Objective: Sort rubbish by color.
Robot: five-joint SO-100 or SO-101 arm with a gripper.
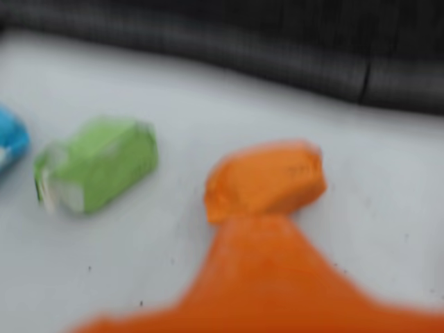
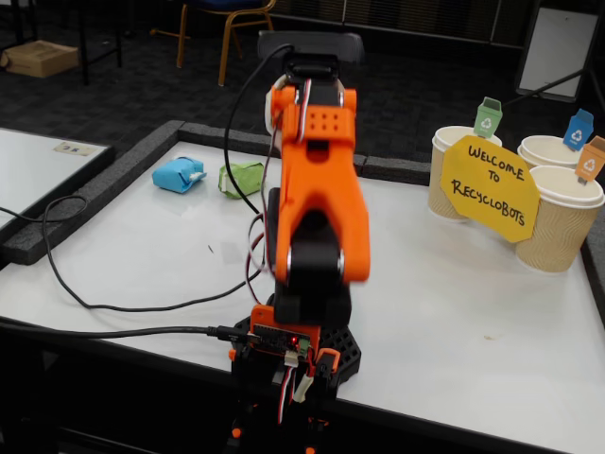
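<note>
1. Standing at the near edge of the white bench (image 2: pixel 454 312) in the fixed view, the orange arm (image 2: pixel 317 208) rose from its black base (image 2: pixel 298 355), folded up and leaning toward twelve o'clock.
2. A black cable (image 2: pixel 104 305) ran from the base across the bench toward nine o'clock.
3. In the wrist view, blurred, one orange finger of the claw (image 1: pixel 267 182) filled the lower middle; its tip hung at the near edge of an orange wad and held nothing that could be seen. The second finger was out of view, so how far the claw stood apart could not be told.
4. The green wad (image 1: pixel 97 165) lay on the bench at about nine o'clock from that fingertip, clear of it.
5. The blue wad (image 1: pixel 10 142) sat to the left of the green one, cut by the left edge of the wrist view.
6. In the fixed view both lay near the far bench edge, the green wad (image 2: pixel 241 178) just beside the blue wad (image 2: pixel 178 175), at about eleven o'clock from the base.
7. Three beige paper cups (image 2: pixel 553 222) with a yellow sign (image 2: pixel 489 187) stood well apart at two o'clock.
</note>
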